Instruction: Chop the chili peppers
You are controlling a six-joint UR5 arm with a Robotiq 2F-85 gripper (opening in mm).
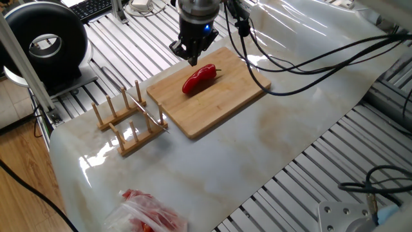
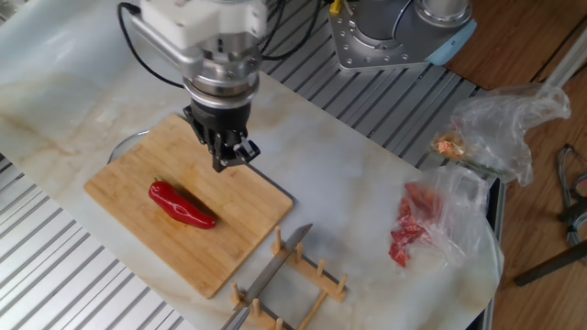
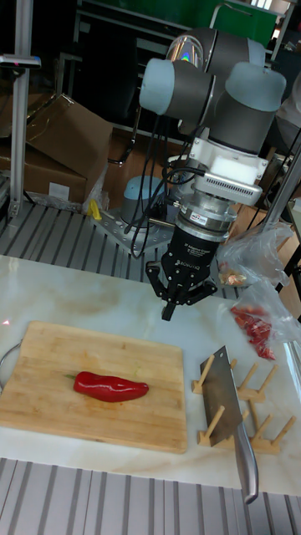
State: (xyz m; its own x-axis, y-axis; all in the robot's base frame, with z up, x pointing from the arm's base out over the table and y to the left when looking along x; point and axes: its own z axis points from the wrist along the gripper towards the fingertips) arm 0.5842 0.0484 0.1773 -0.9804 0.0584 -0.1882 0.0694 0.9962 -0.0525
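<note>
A single glossy red chili pepper (image 1: 199, 78) (image 2: 182, 203) (image 3: 110, 386) lies whole on the bamboo cutting board (image 1: 219, 103) (image 2: 225, 238) (image 3: 50, 401). My gripper (image 1: 191, 58) (image 2: 229, 160) (image 3: 176, 306) points down and hovers above the board's edge, behind the pepper and clear of it. Its fingers look shut with nothing between them. A cleaver (image 1: 147, 109) (image 2: 271, 268) (image 3: 232, 418) rests in the wooden rack (image 1: 122, 129) (image 2: 303, 284) (image 3: 251, 410) beside the board.
A clear plastic bag showing red (image 1: 147, 216) (image 2: 426, 225) (image 3: 255, 326) lies on the marble sheet away from the board. A black round device (image 1: 45, 38) stands off the table's corner. Cables (image 1: 309, 58) trail from the arm across the far side.
</note>
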